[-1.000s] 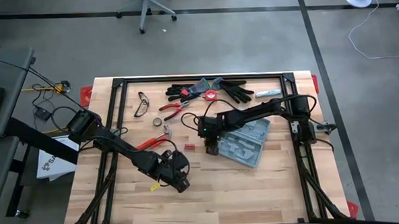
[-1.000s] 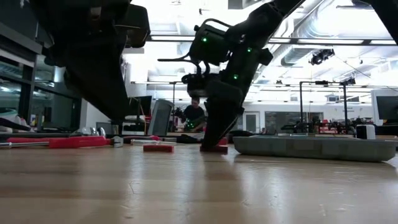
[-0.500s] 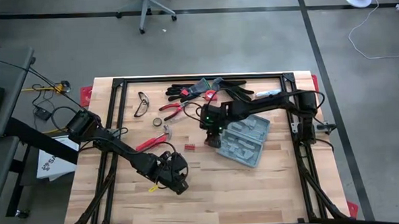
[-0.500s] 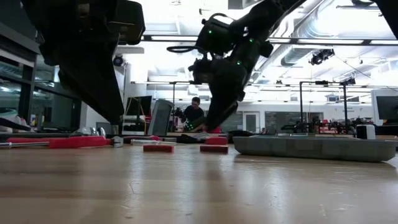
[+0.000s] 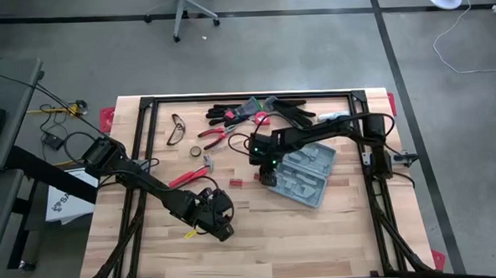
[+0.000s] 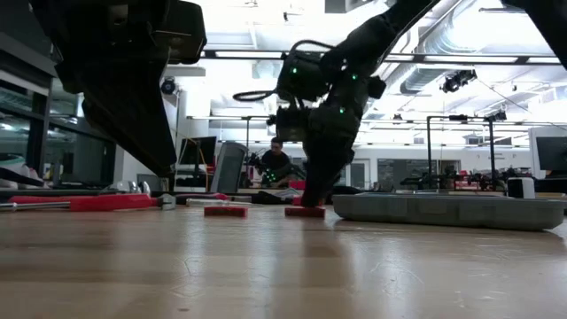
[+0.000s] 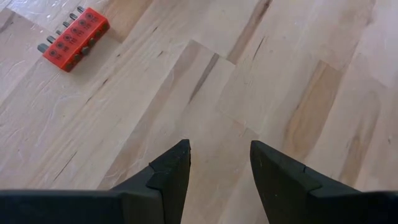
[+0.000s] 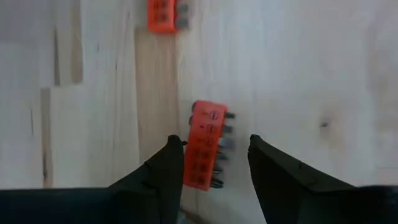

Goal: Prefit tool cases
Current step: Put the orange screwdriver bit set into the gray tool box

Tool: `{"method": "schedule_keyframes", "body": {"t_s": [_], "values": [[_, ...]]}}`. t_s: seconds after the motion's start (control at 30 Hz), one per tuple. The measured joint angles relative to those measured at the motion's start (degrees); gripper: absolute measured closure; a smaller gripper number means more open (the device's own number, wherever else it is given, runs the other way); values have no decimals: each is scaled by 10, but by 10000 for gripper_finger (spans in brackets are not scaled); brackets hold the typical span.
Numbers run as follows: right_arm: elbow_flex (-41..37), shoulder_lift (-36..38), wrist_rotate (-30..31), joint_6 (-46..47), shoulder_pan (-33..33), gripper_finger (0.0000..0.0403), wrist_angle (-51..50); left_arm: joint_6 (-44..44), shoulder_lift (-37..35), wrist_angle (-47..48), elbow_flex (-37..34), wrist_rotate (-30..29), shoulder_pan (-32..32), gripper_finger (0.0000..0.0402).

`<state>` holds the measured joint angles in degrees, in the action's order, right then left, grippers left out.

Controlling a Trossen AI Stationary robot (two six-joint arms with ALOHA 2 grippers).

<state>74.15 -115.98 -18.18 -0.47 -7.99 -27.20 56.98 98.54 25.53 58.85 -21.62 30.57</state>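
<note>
The grey-blue tool case (image 5: 304,174) lies open and flat on the wooden table, right of centre; in the low view the case (image 6: 447,211) is a low slab. Two red bit holders lie left of it. My right gripper (image 8: 214,152) points down, open, with its fingers on either side of the nearer red bit holder (image 8: 205,152), shown in the high view as the bit holder (image 5: 256,178). The other red bit holder (image 7: 73,37) lies ahead of my left gripper (image 7: 219,168), which hangs open over bare wood near the table's front.
Black gloves (image 5: 276,113), red pliers (image 5: 214,134), safety glasses (image 5: 176,129), a tape roll (image 5: 196,150) and a red-handled tool (image 5: 187,177) lie at the far and left parts. A black frame (image 5: 246,97) rims the table. Bare wood stretches along the near edge.
My right gripper rose off the red bit holder, swung a little toward the far edge while turning, then came back down over it. The holder has stayed on the table. My left gripper has kept still.
</note>
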Motion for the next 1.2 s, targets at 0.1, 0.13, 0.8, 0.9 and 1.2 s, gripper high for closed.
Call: {"method": "schedule_keyframes", "body": {"t_s": [0.1,0.13,0.8,0.9,1.2], "values": [[0,-11,-23,2,2,237,3,5,0,0,0,1,0,243],[1,-13,-24,4,4,237,4,6,0,0,0,1,0,243],[-12,-31,124,-18,62,237,3,10,0,2,0,-1,0,243],[-19,-30,123,-5,61,237,11,11,0,2,0,-1,0,243],[-20,-29,72,17,42,237,19,14,0,2,0,-2,0,243]]}}
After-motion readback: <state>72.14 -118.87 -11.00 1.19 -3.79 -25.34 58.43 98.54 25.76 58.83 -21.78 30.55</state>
